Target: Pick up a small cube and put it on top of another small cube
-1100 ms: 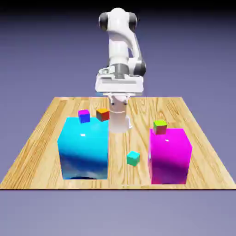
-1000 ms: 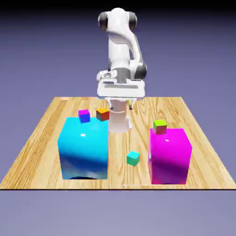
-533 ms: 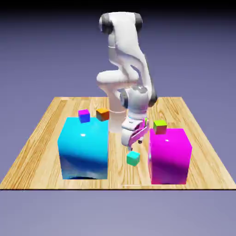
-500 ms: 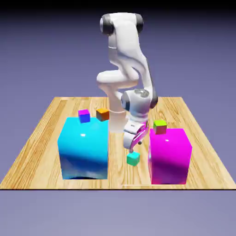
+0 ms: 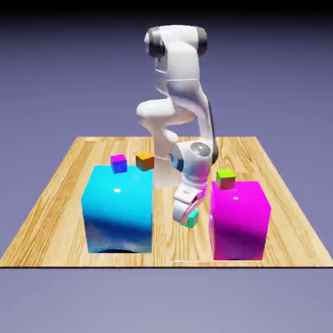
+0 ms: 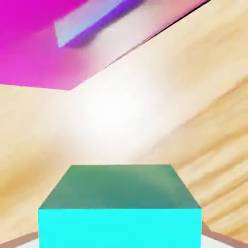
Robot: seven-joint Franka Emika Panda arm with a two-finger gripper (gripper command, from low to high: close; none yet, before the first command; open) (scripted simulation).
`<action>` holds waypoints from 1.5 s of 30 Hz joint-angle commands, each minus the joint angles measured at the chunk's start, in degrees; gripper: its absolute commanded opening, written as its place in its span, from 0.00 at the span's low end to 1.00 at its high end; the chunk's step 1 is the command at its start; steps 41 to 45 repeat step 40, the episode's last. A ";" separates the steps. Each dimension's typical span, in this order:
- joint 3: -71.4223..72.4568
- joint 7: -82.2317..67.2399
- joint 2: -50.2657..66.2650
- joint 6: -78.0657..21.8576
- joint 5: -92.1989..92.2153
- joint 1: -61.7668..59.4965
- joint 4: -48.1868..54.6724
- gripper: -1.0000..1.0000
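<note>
Lowered since the earlier frame, the claw [image 5: 188,217] now grips the turquoise cube [image 5: 190,220]; the cube is low over the desk [image 5: 170,244], between the big blue block [image 5: 119,211] and magenta block [image 5: 239,221].

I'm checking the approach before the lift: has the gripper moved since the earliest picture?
Yes. In the exterior view, the gripper has come down from high above the desk to the teal cube.
</note>
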 commanded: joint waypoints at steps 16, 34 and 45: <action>1.07 9.81 -18.47 -24.72 -10.53 -22.42 16.70 0.00; -8.41 46.00 -36.20 -48.02 6.76 -33.33 10.85 0.00; -8.66 45.98 -35.40 -44.40 6.60 -33.40 8.01 1.00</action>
